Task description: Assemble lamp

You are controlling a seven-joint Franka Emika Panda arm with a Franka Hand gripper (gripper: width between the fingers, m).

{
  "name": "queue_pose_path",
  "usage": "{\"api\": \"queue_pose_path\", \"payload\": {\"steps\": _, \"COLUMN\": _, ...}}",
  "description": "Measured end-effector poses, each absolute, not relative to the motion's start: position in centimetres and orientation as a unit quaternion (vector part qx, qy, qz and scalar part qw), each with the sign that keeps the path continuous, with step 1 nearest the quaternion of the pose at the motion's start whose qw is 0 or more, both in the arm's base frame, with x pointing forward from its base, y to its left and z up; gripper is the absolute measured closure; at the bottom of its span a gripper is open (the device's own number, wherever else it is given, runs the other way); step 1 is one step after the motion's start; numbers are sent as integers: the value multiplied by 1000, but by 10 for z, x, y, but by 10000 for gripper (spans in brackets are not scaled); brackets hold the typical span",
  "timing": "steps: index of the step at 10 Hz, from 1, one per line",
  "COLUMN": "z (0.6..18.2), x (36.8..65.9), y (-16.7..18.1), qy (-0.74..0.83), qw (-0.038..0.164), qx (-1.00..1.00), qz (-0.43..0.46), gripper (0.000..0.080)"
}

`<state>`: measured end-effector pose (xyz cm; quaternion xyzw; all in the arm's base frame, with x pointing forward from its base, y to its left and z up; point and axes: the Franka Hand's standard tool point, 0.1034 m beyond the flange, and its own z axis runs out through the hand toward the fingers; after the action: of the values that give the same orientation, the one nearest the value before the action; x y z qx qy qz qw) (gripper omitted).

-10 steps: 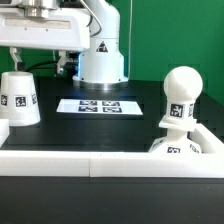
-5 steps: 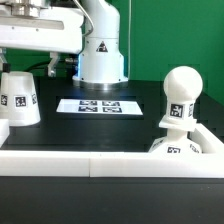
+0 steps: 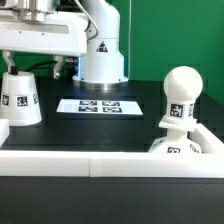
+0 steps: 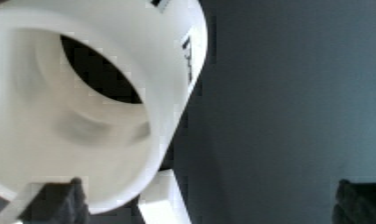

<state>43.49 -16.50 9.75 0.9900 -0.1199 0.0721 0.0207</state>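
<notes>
A robotics lab: green backdrop point(image 3: 160, 40), tagged marker board point(image 3: 98, 106), white rails point(image 3: 100, 163) edging black table point(image 3: 100, 130).

The shade point(image 3: 19, 98) stands off-centre under the hand point(image 3: 10, 62), beneath only one of its fingers in the wrist view. Bare desk point(image 3: 135, 125) lies between shade and bulb point(image 3: 179, 98), holding only the flat marker board point(image 3: 98, 106). A white rail point(image 3: 100, 163) walls the near edge.

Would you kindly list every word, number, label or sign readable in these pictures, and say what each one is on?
No words or numbers can be read in either view.
Triangle sticker: on the robot pedestal; symbol inside too blurred to read.
Black-and-white square tags: on the shade, the bulb, the base and the marker board; patterns only, no text.
</notes>
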Motion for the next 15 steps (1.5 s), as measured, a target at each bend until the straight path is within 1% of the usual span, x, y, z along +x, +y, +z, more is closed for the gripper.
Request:
{"api": "queue_pose_path", "payload": {"steps": 1, "z": 99, "x": 436, "y": -163, "qy": -118, "qw": 20, "qx": 990, "qz": 74, "gripper": 100}}
{"api": "queue_pose_path", "payload": {"steps": 3, "z": 104, "x": 440, "y": -159, "qy": -117, "qw": 12, "qx": 990, "qz": 73, "gripper": 100}}
{"api": "queue_pose_path", "payload": {"steps": 4, "z": 103, "x": 437, "y": -160, "qy": -119, "qw": 13, "qx": 990, "qz": 73, "gripper": 100}}
{"api": "queue_pose_path", "payload": {"steps": 6, "z": 92, "x": 420, "y": -157, "qy": -118, "qw": 24, "qx": 990, "qz": 72, "gripper": 100}}
{"api": "queue_pose_path", "payload": {"steps": 9, "z": 82, "x": 406, "y": -158, "qy": -118, "qw": 30, "qx": 991, "qz": 63, "gripper": 100}}
{"api": "queue_pose_path", "payload": {"steps": 10, "z": 80, "x": 407, "y": -160, "qy": -112, "qw": 34, "qx": 991, "qz": 63, "gripper": 100}}
{"api": "queue_pose_path", "payload": {"steps": 12, "z": 81, "x": 415, "y": -161, "qy": -108, "qw": 36, "qx": 991, "qz": 66, "gripper": 100}}
{"api": "queue_pose_path", "payload": {"steps": 14, "z": 80, "x": 418, "y": -162, "qy": -104, "qw": 38, "qx": 992, "qz": 66, "gripper": 358}}
{"api": "queue_pose_path", "payload": {"steps": 15, "z": 79, "x": 418, "y": -163, "qy": -103, "qw": 39, "qx": 992, "qz": 66, "gripper": 530}}
